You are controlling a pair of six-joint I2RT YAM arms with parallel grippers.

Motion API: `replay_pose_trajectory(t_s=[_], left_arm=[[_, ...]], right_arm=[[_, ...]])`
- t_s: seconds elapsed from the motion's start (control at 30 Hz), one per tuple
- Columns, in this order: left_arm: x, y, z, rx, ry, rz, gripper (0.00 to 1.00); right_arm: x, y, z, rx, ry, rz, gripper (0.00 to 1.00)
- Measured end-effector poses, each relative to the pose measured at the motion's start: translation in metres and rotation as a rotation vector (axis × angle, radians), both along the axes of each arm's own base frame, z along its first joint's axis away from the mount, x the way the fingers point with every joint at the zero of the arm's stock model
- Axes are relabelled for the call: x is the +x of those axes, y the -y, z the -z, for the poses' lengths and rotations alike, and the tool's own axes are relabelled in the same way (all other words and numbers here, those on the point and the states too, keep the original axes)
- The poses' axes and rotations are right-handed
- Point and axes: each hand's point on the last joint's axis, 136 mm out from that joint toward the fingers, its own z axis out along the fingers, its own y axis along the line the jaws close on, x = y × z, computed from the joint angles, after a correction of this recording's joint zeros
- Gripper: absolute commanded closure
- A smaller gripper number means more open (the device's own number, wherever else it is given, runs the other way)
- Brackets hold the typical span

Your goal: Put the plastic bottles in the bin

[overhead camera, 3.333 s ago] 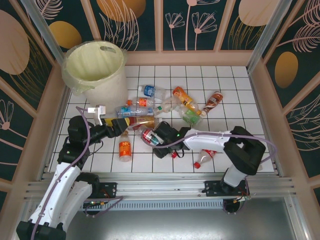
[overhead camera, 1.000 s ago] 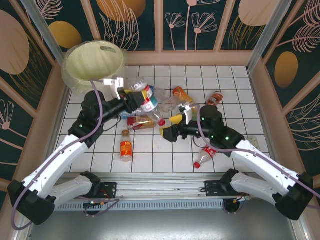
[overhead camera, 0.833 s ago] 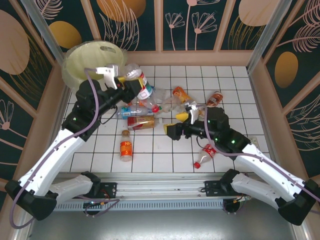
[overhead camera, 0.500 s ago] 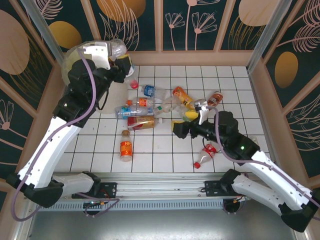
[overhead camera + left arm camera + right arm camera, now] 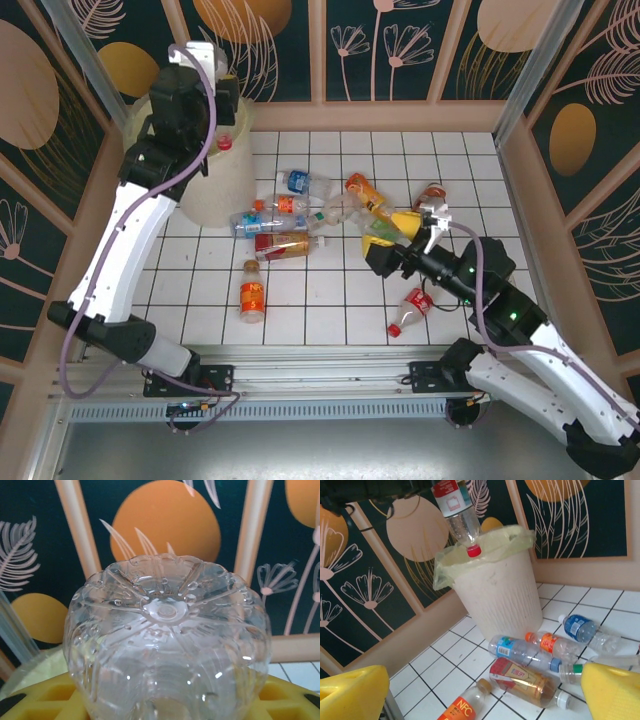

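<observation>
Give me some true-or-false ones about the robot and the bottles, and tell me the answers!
1. The left gripper holds a clear bottle with its red cap pointing down. True.
2. That bottle hangs at the rim of the bin. True.
3. The right gripper squeezes a bottle. False: it is open and holds nothing.
4. Every bottle is already binned. False: several loose bottles lie on the tiled floor.

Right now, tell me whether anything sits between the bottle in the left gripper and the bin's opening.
Nothing visible does. The left gripper holds the clear bottle cap-down over the bin, its red cap hanging just above the bag-lined mouth, with only air beneath.
</observation>
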Motion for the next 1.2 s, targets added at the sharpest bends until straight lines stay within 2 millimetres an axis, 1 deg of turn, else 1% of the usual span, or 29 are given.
replay_pose_trajectory(t_s=[0.07,0.2,0.3,0.37,0.5,0.6,0.7,0.77,0.87,0.97,1.2], left_arm=[[0.006,-0.009,-0.006,0.013,0.01,-0.029,0.49],[0.014,-0.021,-0.01,0.04,0.017,-0.066,0.5],[0.022,-0.027,-0.003,0.053,0.003,-0.081,0.5],[0.031,-0.033,0.007,0.059,-0.021,-0.093,0.49],[0.053,-0.047,0.037,0.07,-0.094,-0.112,0.49],[0.068,-0.056,0.064,0.071,-0.159,-0.118,0.49],[0.08,-0.062,0.093,0.073,-0.225,-0.121,0.49],[0.088,-0.065,0.112,0.08,-0.27,-0.131,0.49],[0.096,-0.069,0.138,0.089,-0.334,-0.143,0.5],[0.103,-0.073,0.16,0.097,-0.387,-0.152,0.5],[0.111,-0.088,0.201,0.135,-0.485,-0.218,0.49]], right_arm=[[-0.001,0.001,-0.002,0.005,0.006,0.0,0.01],[-0.001,0.002,-0.002,0.005,0.006,0.002,0.01],[-0.001,0.002,-0.002,0.005,0.005,0.003,0.01],[-0.001,0.002,-0.001,0.004,0.004,0.004,0.01],[0.001,0.002,0.0,-0.001,-0.001,0.016,0.01],[0.004,0.001,0.005,-0.012,-0.017,0.022,0.01],[0.008,-0.001,0.013,-0.026,-0.043,0.03,0.01],[0.012,-0.002,0.024,-0.042,-0.075,0.041,0.01],[0.016,-0.004,0.042,-0.069,-0.116,0.051,0.01],[0.018,-0.006,0.051,-0.083,-0.138,0.053,0.01],[0.02,-0.006,0.056,-0.089,-0.158,0.062,0.01]])
